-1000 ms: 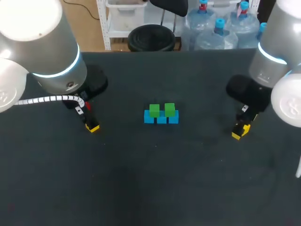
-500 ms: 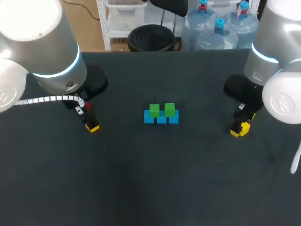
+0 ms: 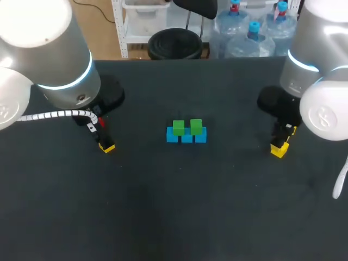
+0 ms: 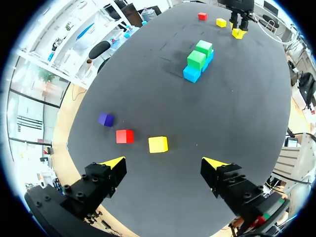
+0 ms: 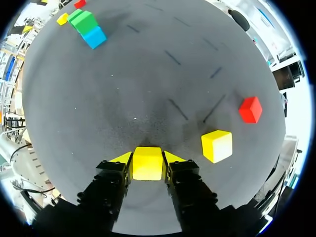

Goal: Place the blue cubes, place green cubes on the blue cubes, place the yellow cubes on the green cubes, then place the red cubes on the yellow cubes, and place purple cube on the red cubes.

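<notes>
Three blue cubes [image 3: 186,137] lie in a row at the table's middle, with two green cubes [image 3: 179,128] on top of them. My right gripper [image 5: 147,159] is down at the table on the right, shut on a yellow cube [image 5: 147,163]; in the head view that yellow cube [image 3: 279,150] shows under the right gripper [image 3: 281,143]. Beside it lie another yellow cube [image 5: 217,145] and a red cube [image 5: 250,109]. My left gripper [image 4: 164,163] hangs open over the left side. Just ahead of it lie a yellow cube [image 4: 158,144], a red cube [image 4: 125,136] and a purple cube [image 4: 105,119].
The black table [image 3: 179,206] has wide bare room in front of the stack and between the stack and each arm. From the left wrist the blue and green stack [image 4: 199,60] stands well ahead, with my right gripper [image 4: 240,24] beyond it.
My right gripper has turned a little over the yellow cube and its fingers have come together on it. The left arm has not moved.
</notes>
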### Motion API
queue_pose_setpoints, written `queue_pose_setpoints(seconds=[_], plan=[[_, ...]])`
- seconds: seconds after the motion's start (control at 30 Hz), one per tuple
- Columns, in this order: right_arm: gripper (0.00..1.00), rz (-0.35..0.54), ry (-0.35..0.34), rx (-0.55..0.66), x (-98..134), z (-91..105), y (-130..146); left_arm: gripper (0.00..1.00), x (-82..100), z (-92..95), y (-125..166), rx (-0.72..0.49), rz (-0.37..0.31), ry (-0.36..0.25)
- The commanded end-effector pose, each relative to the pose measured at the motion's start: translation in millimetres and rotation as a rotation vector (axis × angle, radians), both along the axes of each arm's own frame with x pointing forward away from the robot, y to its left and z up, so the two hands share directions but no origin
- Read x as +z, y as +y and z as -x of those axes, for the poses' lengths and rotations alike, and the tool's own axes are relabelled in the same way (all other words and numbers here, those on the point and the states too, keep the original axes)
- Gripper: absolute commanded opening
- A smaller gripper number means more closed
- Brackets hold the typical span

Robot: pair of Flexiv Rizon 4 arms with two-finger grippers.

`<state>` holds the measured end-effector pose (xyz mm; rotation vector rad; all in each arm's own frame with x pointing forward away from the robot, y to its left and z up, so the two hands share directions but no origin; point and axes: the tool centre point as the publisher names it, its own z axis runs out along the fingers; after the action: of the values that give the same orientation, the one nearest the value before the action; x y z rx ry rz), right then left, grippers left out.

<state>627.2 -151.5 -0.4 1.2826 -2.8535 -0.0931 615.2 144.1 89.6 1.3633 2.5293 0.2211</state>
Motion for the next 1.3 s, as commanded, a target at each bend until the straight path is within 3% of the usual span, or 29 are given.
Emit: queue_pose_setpoints(seconds=[0.03, 0.2, 0.57, 0.8, 1.0, 1.3], plan=[[0.0, -0.001, 0.001, 0.007, 0.8, -0.1, 0.3, 1.0, 0.2, -1.4, 0.8, -0.003, 0.002, 0.004], [0.0, 0.014, -0.032, 0.09, 7.4, -3.0, 5.0, 1.0, 0.2, -1.4, 0.8, -0.003, 0.002, 0.004], [0.0, 0.028, -0.075, 0.417, 44.2, -17.8, 34.7, 1.0, 0.2, -1.4, 0.8, -0.003, 0.002, 0.004], [0.0, -0.083, -0.101, 0.568, 73.5, -21.7, 60.8, 1.0, 0.2, -1.4, 0.8, -0.003, 0.002, 0.004], [0.0, -0.102, -0.082, 0.671, 87.6, -28.8, 80.3, 1.0, 0.2, -1.4, 0.8, -0.003, 0.002, 0.004], [0.0, -0.094, -0.015, 0.776, 89.3, -38.8, 109.6, 1.0, 0.2, -1.4, 0.8, -0.003, 0.002, 0.004]])
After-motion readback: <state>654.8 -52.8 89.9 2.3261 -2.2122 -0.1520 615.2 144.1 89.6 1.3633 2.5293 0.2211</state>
